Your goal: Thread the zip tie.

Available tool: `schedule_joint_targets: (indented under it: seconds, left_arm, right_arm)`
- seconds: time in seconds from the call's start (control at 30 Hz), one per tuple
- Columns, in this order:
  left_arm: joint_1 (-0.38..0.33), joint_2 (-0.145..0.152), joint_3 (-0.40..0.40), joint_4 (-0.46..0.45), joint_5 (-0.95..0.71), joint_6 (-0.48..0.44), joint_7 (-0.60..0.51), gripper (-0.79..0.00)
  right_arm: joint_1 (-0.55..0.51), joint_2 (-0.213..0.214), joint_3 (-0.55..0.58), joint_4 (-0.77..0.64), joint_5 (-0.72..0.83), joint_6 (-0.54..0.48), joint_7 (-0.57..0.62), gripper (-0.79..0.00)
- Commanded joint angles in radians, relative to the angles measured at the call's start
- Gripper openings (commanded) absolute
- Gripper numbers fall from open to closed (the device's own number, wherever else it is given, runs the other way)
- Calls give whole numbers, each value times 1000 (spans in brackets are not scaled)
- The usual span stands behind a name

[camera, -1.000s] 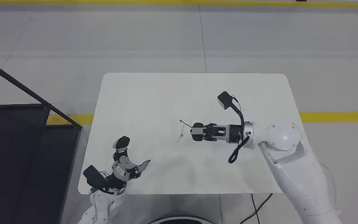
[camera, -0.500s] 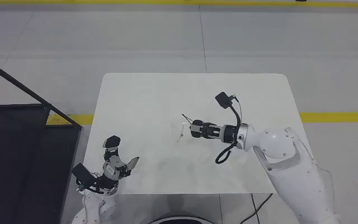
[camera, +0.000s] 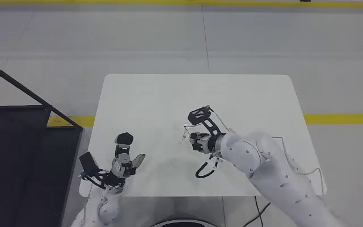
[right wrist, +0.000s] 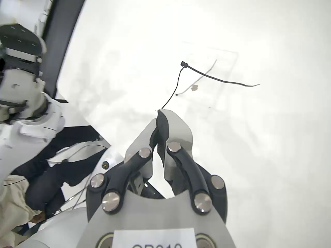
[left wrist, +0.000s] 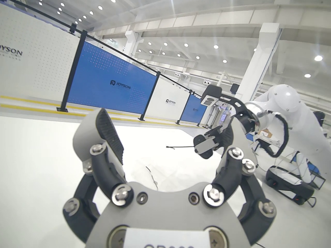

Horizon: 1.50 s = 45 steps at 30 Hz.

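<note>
The right gripper is over the middle of the table, its 2 fingers pinched tight on 1 end of the black zip tie. The tie juts out past the fingertips, lifted clear of the table top. The left gripper hovers at the table's near-left corner, jaws spread wide, holding nothing. A pale strip lies on the table's middle, beneath the tie.

Right arm has jaws pinched together, left arm has jaws agape.
</note>
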Motion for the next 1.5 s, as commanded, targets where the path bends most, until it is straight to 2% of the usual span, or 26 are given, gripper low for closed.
schedule_joint_targets:
  seconds: [0.0,0.3,0.53,0.6,0.63,1.2,1.23,1.33,1.37,1.43,1.47]
  left_arm:
    - [0,0,-1,0,-1,0,-1,0]
    - [0,0,-1,0,-1,0,-1,0]
    - [0,0,-1,0,-1,0,-1,0]
    - [0,0,-1,0,-1,0,-1,0]
    - [0,0,-1,0,-1,0,-1,0]
    - [0,0,-1,0,-1,0,-1,0]
    - [0,0,-1,0,-1,0,-1,0]
    - [0,0,-1,0,-1,0,-1,0]
    - [0,0,-1,0,-1,0,-1,0]
    - [0,0,-1,0,-1,0,-1,0]
    - [0,0,-1,0,-1,0,-1,0]
  right_arm:
    - [43,-13,-50,25,-39,25,39,-785]
    - [185,-87,-210,161,-83,82,102,-785]
    - [232,-129,-264,242,-78,102,130,-785]
    - [239,-138,-269,256,-74,101,133,-640]
    - [242,-141,-271,261,-73,100,134,-625]
    - [239,-173,-257,260,-102,94,144,-585]
    - [233,-171,-245,244,-103,99,137,-563]
    - [195,-156,-180,174,-107,120,104,-366]
    - [173,-148,-150,143,-107,124,91,-348]
    - [114,-127,-77,65,-118,133,51,-108]
    - [79,-116,-39,25,-129,134,32,-28]
